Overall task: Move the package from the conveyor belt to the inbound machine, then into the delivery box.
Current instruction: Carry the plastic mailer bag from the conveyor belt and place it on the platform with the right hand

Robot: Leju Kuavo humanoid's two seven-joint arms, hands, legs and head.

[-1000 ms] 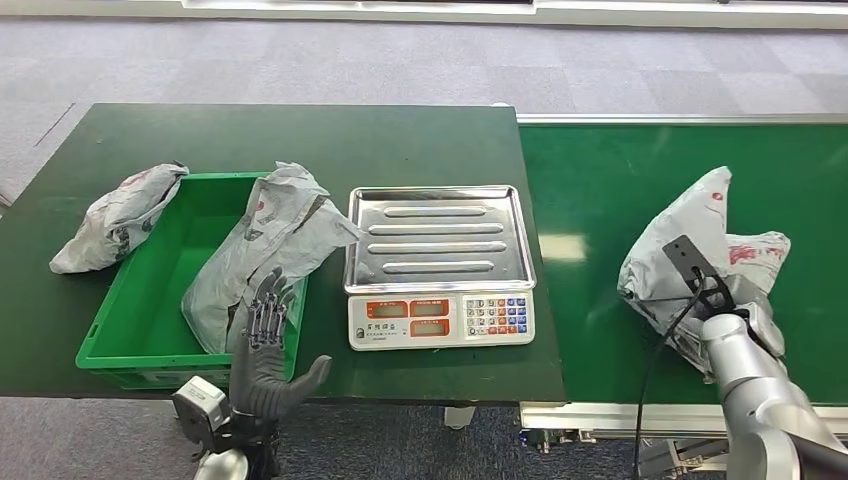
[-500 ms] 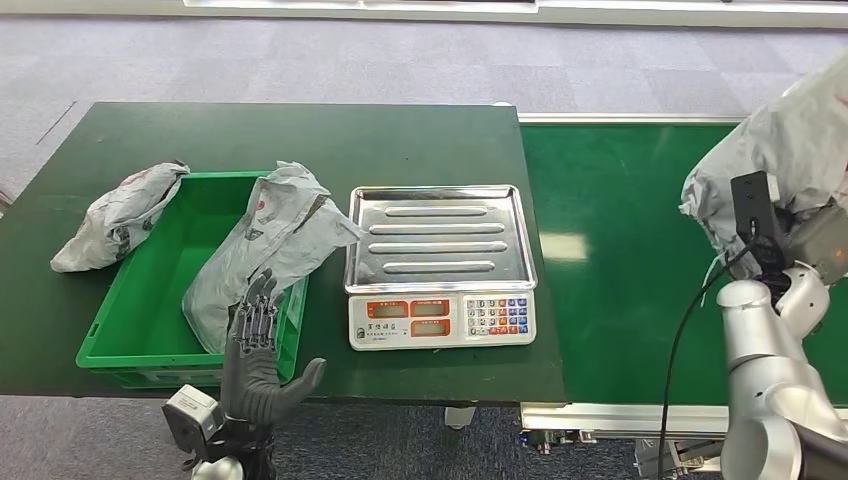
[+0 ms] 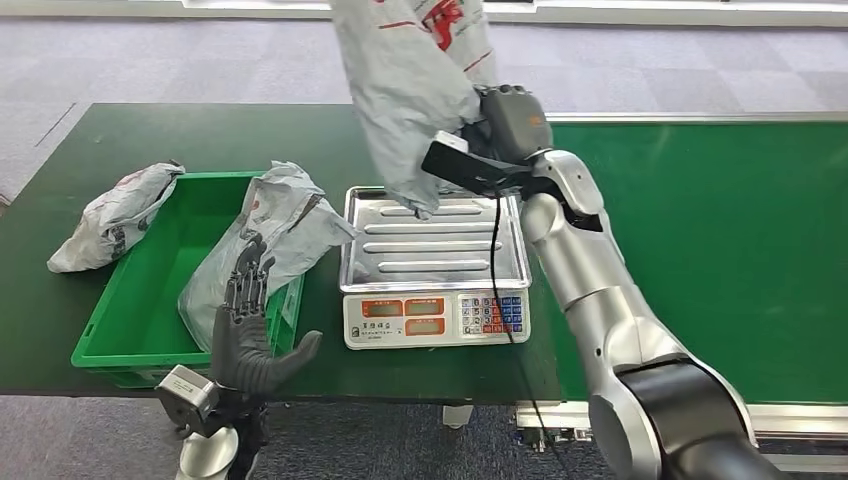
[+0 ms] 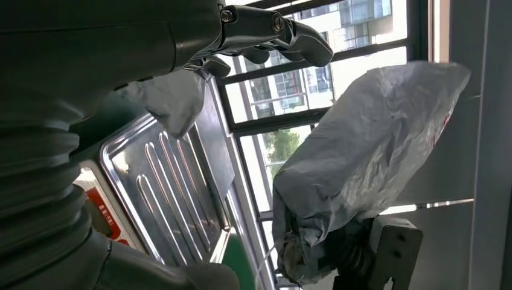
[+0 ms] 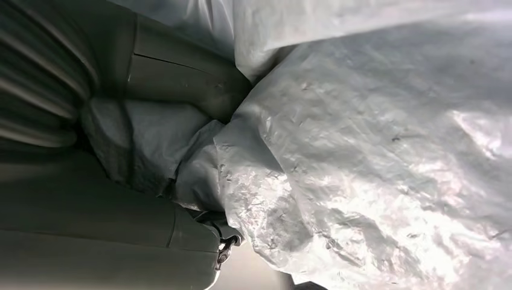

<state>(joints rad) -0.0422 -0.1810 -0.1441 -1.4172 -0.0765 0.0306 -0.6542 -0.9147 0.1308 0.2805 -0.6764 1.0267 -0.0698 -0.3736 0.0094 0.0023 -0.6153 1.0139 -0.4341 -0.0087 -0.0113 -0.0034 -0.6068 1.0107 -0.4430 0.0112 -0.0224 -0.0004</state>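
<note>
A grey package [image 3: 410,90] is held aloft at upper centre by the right hand [image 3: 505,125] — fingers clenched on it — above the steel tray of the scale [image 3: 436,265], while the left hand [image 3: 250,335], fingers spread and holding nothing, is raised at lower left beside the green box [image 3: 150,300].
</note>
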